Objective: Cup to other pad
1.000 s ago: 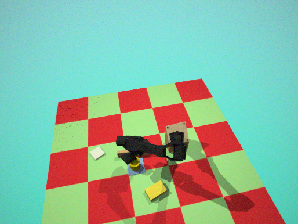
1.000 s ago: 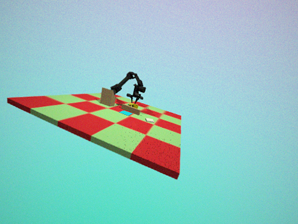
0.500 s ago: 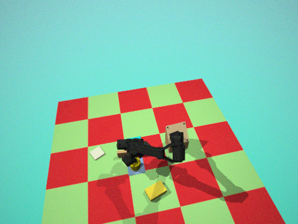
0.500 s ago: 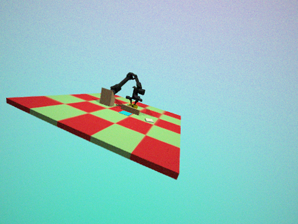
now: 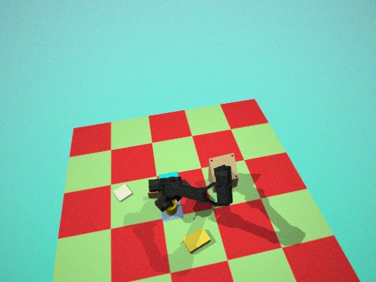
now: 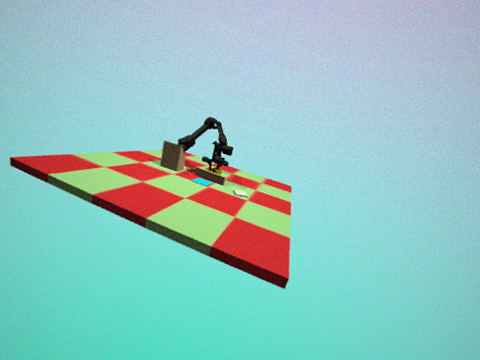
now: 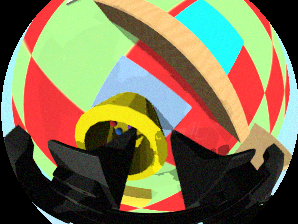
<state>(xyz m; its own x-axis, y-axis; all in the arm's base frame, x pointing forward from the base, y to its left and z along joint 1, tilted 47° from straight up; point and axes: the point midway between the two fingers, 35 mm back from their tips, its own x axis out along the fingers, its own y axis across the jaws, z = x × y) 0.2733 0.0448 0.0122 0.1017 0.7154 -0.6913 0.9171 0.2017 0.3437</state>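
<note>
A yellow cup stands on the pale blue pad. Small marbles show inside it in the wrist view. The gripper is partly open and close above the cup. In the wrist view the left fingertip overlaps the cup's mouth, the right one is outside its rim, and the rim's right side shows between them. How deep the fingertips reach is unclear. The cyan pad bears no cup.
A low wooden wall stands between the two pads. A yellow block lies on the cup's side of the wall. A white tile lies beyond the wall's far end. The arm's base is on a wooden box.
</note>
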